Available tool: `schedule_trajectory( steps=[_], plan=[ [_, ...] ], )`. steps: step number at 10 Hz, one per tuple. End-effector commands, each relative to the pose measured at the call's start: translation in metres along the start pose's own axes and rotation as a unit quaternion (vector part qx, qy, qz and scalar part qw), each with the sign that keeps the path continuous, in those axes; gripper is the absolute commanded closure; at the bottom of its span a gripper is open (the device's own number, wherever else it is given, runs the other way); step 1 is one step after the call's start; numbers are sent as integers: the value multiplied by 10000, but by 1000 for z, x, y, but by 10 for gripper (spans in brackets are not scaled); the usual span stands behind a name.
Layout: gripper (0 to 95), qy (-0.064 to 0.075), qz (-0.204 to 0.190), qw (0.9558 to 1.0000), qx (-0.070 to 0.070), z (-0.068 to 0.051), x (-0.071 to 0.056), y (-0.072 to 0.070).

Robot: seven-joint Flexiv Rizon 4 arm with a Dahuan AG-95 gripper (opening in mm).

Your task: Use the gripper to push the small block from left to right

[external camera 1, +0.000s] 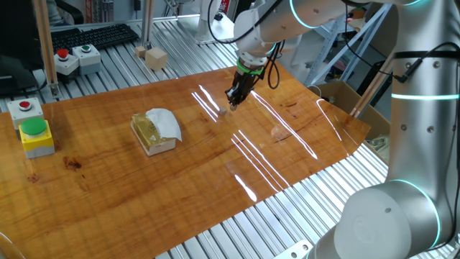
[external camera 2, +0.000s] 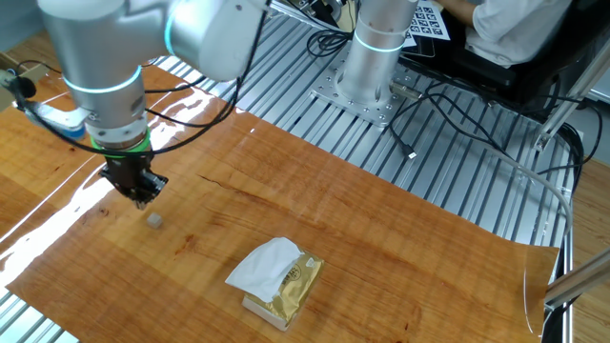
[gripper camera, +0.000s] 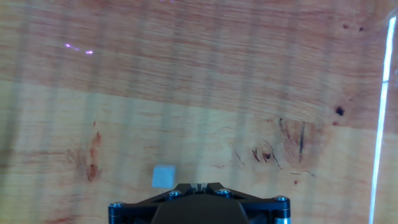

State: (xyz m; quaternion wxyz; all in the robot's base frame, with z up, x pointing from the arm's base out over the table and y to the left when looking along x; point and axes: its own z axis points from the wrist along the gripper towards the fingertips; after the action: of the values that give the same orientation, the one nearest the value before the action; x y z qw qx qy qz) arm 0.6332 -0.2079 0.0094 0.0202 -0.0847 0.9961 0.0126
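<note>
The small block (external camera 1: 223,110) is a tiny pale cube on the wooden table (external camera 1: 108,187). It also shows in the other fixed view (external camera 2: 153,220) and in the hand view (gripper camera: 164,176). The black gripper (external camera 1: 233,98) hangs just above the table right beside the block, with the green ring above it. In the other fixed view the gripper (external camera 2: 141,196) is a little behind the block and apart from it. In the hand view the gripper (gripper camera: 198,185) has its fingertips pressed together and holds nothing. The block lies just left of the tips.
A yellowish block draped with white cloth (external camera 1: 154,129) lies left of the gripper, but right of it in the other fixed view (external camera 2: 278,279). Button boxes (external camera 1: 36,137) stand at the left edge. Larger wooden cubes (external camera 1: 154,57) sit beyond the table's back edge. A cardboard box (external camera 1: 338,93) is at the right.
</note>
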Motion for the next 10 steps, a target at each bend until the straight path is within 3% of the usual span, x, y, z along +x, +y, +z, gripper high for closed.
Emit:
schedule_trajectory(
  steps=[1, 6, 10],
  plan=[
    [950, -14, 18, 10000, 3, -1, 2, 3],
    [950, -14, 80, 9999, -69, 7, 2, 8],
    [950, 7, 225, 9997, -75, 9, -2, 22]
  ],
)
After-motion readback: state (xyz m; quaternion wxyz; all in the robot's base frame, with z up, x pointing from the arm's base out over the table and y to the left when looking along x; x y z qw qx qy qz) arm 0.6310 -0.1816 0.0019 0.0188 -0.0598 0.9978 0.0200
